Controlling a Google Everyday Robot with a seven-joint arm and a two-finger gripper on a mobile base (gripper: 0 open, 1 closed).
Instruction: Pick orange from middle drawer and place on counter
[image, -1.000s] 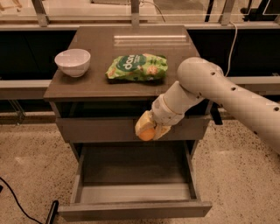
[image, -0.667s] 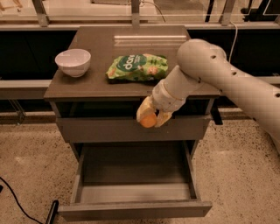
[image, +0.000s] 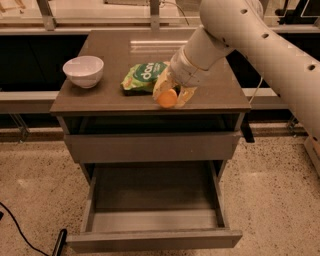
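The orange (image: 167, 98) is small and round, held between the translucent fingers of my gripper (image: 170, 95). The gripper is shut on it and hangs just above the front part of the counter (image: 110, 55), right of the green snack bag. The white arm reaches in from the upper right. The middle drawer (image: 152, 210) is pulled out below and its grey-brown box shows nothing inside.
A white bowl (image: 83, 71) stands on the counter's left side. A green snack bag (image: 142, 77) lies at the middle, touching or just behind the gripper. The closed top drawer front (image: 150, 146) sits under the counter. A black cable (image: 20, 230) lies on the speckled floor at left.
The gripper has risen with the orange from in front of the top drawer to above the counter's front, and moved slightly back. The drawer stays open.
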